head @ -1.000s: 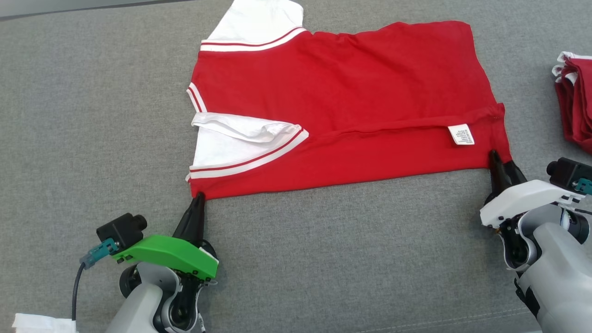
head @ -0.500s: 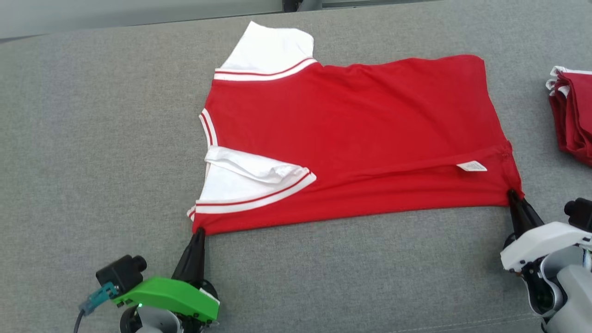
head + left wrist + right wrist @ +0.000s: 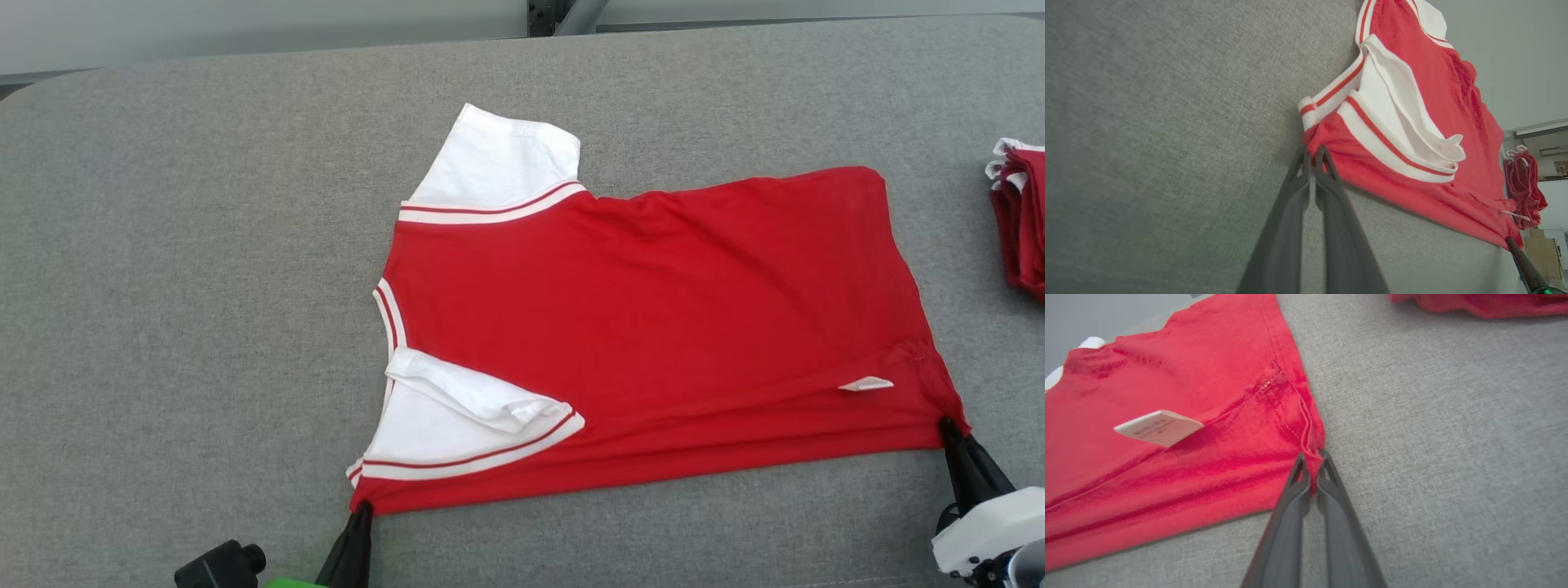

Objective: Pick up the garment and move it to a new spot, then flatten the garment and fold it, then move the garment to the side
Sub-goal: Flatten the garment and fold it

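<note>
The garment (image 3: pixel 653 310) is a red shirt with white sleeves, lying sideways on the grey padded table (image 3: pixel 204 286) with its near side folded over. A white label (image 3: pixel 865 383) sticks up near its right hem. My left gripper (image 3: pixel 362 508) is shut on the near left corner by the striped sleeve, seen close up in the left wrist view as left gripper (image 3: pixel 1312 153) pinching the garment (image 3: pixel 1429 102). My right gripper (image 3: pixel 947 425) is shut on the near right hem corner; the right wrist view shows this gripper (image 3: pixel 1312 455) pinching red cloth of the garment (image 3: pixel 1188 375) beside the label (image 3: pixel 1159 426).
A pile of folded red garments (image 3: pixel 1020 220) lies at the table's right edge, also at the top of the right wrist view as a red pile (image 3: pixel 1474 304). The table's back edge (image 3: pixel 245 61) runs along the top. Bare grey cloth spreads to the left of the shirt.
My right gripper has shut on the hem corner. The head camera has tilted up, so the whole picture slid down. The label now stands more on edge.
</note>
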Controlling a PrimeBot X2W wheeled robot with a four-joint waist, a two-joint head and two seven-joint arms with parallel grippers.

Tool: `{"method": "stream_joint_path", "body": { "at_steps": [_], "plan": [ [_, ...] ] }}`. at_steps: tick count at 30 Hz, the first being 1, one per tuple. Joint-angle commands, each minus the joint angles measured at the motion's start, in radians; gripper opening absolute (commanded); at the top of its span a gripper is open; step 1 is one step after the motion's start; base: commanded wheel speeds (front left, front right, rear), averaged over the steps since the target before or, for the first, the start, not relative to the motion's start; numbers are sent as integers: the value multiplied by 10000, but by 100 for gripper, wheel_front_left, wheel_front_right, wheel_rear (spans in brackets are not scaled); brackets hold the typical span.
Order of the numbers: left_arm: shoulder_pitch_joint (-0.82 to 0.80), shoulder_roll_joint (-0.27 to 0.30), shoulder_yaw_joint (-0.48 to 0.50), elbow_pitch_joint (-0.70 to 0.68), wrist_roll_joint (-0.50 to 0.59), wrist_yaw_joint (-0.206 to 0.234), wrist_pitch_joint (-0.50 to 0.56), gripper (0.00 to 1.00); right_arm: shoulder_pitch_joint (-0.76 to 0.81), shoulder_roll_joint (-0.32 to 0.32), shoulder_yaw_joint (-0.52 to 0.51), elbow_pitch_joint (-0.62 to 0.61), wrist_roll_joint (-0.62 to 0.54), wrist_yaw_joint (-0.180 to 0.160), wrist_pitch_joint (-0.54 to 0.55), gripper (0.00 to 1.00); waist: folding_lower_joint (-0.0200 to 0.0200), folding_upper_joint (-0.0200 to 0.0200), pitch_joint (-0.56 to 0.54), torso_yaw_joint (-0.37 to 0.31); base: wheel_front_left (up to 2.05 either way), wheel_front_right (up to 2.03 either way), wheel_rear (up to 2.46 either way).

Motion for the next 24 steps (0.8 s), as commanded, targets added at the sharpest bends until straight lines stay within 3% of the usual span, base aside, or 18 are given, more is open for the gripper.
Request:
{"method": "stream_joint_path", "body": {
  "at_steps": [1, 4, 5, 6, 7, 15, 19, 24],
  "plan": [
    [199, 151, 101, -42, -163, 210, 79, 0, 223, -117, -176, -40, -41, -43, -30, 0, 0, 0, 9, 47, 0, 0, 0],
    [331, 171, -9, -225, -229, 489, 421, 3, 516, -50, -285, -211, -125, -43, -30, 4, 0, 0, 2, 71, 0, 0, 0],
    [354, 160, -34, -249, -262, 597, 531, 30, 567, -20, -318, -239, -149, -42, -30, 46, 0, 0, -12, 73, 0, 0, 0],
    [356, 192, -108, -265, -233, 691, 661, 62, 611, 9, -347, -273, -211, -42, -30, 100, 0, 0, -27, 68, 0, 0, 0],
    [343, 187, -128, -322, -225, 758, 713, 100, 636, 37, -363, -322, -269, -42, -30, 100, 0, 0, -41, 62, 0, 0, 0],
    [-462, 705, 215, -1469, 97, 1121, 868, 100, 856, 259, -1064, -1486, -1087, -29, -30, 100, 0, 0, -29, -86, 0, 0, 0],
    [-1908, 1063, 226, -1646, 601, 903, 1193, 100, 477, 482, -1158, -2025, -1623, -29, -28, 100, 0, 0, 283, -262, 0, 0, 0],
    [-4635, 1529, -14, -822, 1106, 292, 2187, 100, -87, 711, -943, -2317, -2187, -29, -28, 100, 0, 0, 838, -604, 0, 0, 0]
  ]
}}
